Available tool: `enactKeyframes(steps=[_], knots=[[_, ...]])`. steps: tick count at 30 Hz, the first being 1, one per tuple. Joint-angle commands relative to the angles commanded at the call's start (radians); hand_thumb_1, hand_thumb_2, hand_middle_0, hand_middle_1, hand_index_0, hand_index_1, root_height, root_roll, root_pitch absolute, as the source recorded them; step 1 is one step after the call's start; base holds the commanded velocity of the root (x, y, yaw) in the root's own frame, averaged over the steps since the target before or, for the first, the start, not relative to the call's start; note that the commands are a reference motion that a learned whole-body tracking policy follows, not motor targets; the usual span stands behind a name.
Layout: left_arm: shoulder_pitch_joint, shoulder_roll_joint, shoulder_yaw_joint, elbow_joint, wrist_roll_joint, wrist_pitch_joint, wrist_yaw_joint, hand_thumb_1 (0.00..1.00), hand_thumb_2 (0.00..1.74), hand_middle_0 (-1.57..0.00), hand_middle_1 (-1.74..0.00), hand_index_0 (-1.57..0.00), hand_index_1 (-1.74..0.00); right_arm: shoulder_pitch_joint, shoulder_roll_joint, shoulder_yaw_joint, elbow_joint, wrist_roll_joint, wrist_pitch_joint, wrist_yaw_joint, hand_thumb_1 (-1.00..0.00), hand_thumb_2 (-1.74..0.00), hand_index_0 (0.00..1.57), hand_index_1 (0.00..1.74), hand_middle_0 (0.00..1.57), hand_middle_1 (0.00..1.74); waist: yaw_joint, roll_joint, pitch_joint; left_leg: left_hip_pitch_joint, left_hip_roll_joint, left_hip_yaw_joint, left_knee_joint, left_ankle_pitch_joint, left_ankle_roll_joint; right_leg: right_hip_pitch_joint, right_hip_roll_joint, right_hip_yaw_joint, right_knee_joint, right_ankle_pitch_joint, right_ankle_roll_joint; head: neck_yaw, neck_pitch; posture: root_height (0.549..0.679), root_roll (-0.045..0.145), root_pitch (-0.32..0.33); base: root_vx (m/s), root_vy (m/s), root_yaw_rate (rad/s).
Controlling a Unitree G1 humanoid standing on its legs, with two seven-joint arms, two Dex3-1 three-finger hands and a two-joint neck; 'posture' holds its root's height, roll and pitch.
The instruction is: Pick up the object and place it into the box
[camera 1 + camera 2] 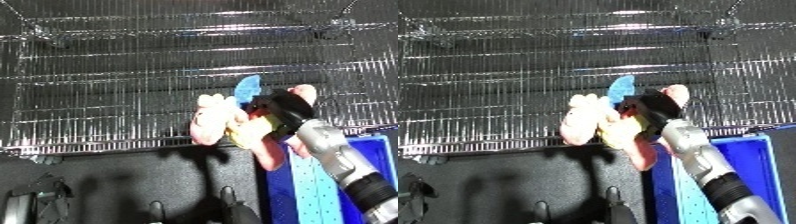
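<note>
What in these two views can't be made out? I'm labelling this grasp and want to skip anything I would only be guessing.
- Pink, yellow and blue soft toy: its middle is covered by the right robot hand; what kind of toy it is stays blurred in both views.
- Blue perforated bin: cut off by the right and lower edges; the silver forearm crosses it.
- Left robot hand: in no view.
- Wire mesh basket: its far rim runs past the top edge.

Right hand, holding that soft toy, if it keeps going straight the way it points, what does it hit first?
Probably the wire mesh bin. The right hand, closed round the pink and yellow toy, points up and away toward the bin's wire wall. Depth is unclear, so the gap cannot be judged.
</note>
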Motion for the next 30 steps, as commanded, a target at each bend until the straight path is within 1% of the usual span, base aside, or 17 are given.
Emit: enactKeyframes(steps=[7,12,14,19,23,26,30], knots=[[0.002,0.001,0.007,0.003,-0.004,0.002,0.000,1.00,1.74,-1.57,-1.74,-1.57,-1.74,0.000,-0.006,-0.013,-0.021,-0.002,0.004,-0.007,-0.90,-1.57,1.41,1.57,1.41,1.57,-0.004,-0.003,-0.001,0.000,0.002,0.001,0.003,-0.002,0.0000,-0.003,0.0007,0.001,0.003,-0.001,-0.0006,0.001,0.016,0.642,0.052,-0.064,-0.006,0.002,-0.008],[0.005,0.001,0.010,0.005,-0.006,0.008,0.002,1.00,1.74,-1.57,-1.74,-1.57,-1.74,0.007,-0.020,-0.041,-0.072,0.008,0.008,-0.019,-0.90,-1.57,1.41,1.57,1.41,1.57,-0.010,-0.007,-0.002,0.001,0.004,0.003,0.001,-0.001,0.0002,-0.004,0.0009,0.001,0.004,-0.001,-0.0002,0.010,0.038,0.641,0.051,-0.064,-0.006,-0.002,-0.013],[0.007,0.003,0.013,0.005,-0.008,0.012,0.001,1.00,1.74,-1.57,-1.74,-1.57,-1.74,0.016,-0.034,-0.061,-0.110,0.016,0.010,-0.025,-0.90,-1.57,1.41,1.57,1.41,1.57,-0.013,-0.010,-0.004,0.003,0.005,0.005,0.000,-0.001,0.0002,-0.003,0.0009,0.001,0.004,-0.001,0.0002,0.021,0.061,0.641,0.051,-0.064,-0.006,-0.003,-0.028],[0.013,0.012,0.027,0.006,-0.016,0.027,0.002,1.00,1.74,-1.57,-1.74,-1.57,-1.74,0.055,-0.099,-0.153,-0.255,0.042,0.020,-0.048,-0.90,-1.57,1.41,1.57,1.41,1.57,-0.027,-0.019,-0.012,0.011,0.010,0.009,-0.002,-0.003,0.0000,-0.001,0.0014,0.005,0.003,-0.002,0.0003,0.038,0.107,0.641,0.051,-0.066,-0.004,-0.008,-0.059],[0.021,0.021,0.039,0.004,-0.008,0.040,0.002,1.00,1.74,-1.57,-1.74,-1.57,-1.74,0.098,-0.144,-0.255,-0.357,0.086,0.022,-0.081,-0.90,-1.57,1.41,1.57,1.41,1.57,-0.039,-0.023,-0.019,0.014,0.013,0.012,0.001,-0.006,0.0002,-0.001,0.0025,0.009,0.004,-0.004,-0.0006,0.065,0.147,0.641,0.051,-0.068,-0.005,-0.013,-0.054],[0.027,0.027,0.042,-0.001,0.002,0.046,-0.001,1.00,1.74,-1.57,-1.74,-1.57,-1.74,0.137,-0.167,-0.328,-0.412,0.118,0.018,-0.102,-0.90,-1.57,1.41,1.57,1.41,1.57,-0.046,-0.025,-0.022,0.017,0.015,0.016,0.001,-0.008,0.0000,-0.001,0.0030,0.011,0.005,-0.004,-0.0014,0.080,0.163,0.641,0.051,-0.069,-0.006,-0.011,-0.048],[0.037,0.028,0.050,-0.012,0.012,0.053,-0.010,1.00,1.74,-1.57,-1.74,-1.57,-1.74,0.199,-0.186,-0.420,-0.473,0.145,0.009,-0.123,-0.90,-1.57,1.41,1.57,1.41,1.57,-0.059,-0.027,-0.029,0.025,0.019,0.022,-0.001,-0.011,-0.0003,0.002,0.0034,0.015,0.000,-0.001,-0.0007,0.112,0.188,0.641,0.051,-0.071,0.001,-0.012,-0.073]])
